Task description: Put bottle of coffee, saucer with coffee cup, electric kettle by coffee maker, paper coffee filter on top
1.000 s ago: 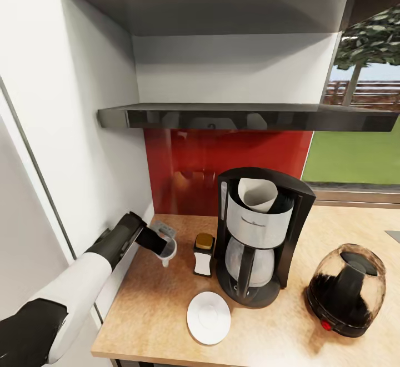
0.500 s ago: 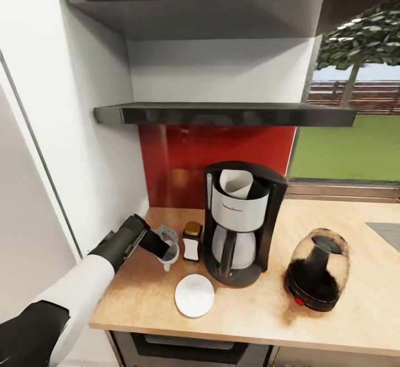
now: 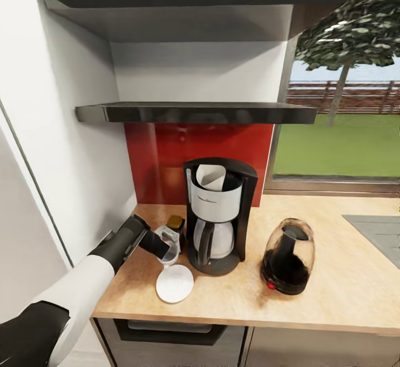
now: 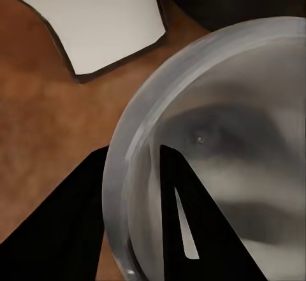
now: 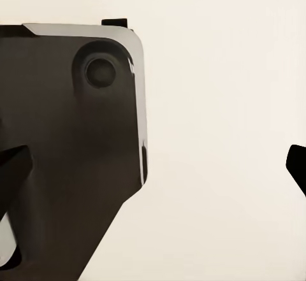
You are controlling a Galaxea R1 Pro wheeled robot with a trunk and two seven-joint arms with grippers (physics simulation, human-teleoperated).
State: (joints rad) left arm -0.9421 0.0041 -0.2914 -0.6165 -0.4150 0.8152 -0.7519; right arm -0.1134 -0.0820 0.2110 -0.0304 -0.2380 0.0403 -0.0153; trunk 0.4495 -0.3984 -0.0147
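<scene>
Now the left pincer [image 3: 166, 246] grips the coffee cup [image 3: 169, 253] rim, just above the saucer [image 3: 174, 284] edge.

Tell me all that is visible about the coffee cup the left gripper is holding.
The coffee cup looks like clear, glassy material, round with a thick rim. The left gripper holds it by the rim, one finger inside the cup and the other outside, as the left wrist view shows. It hangs tilted above the wooden countertop, just behind the white saucer and left of the coffee maker. It appears empty.
</scene>
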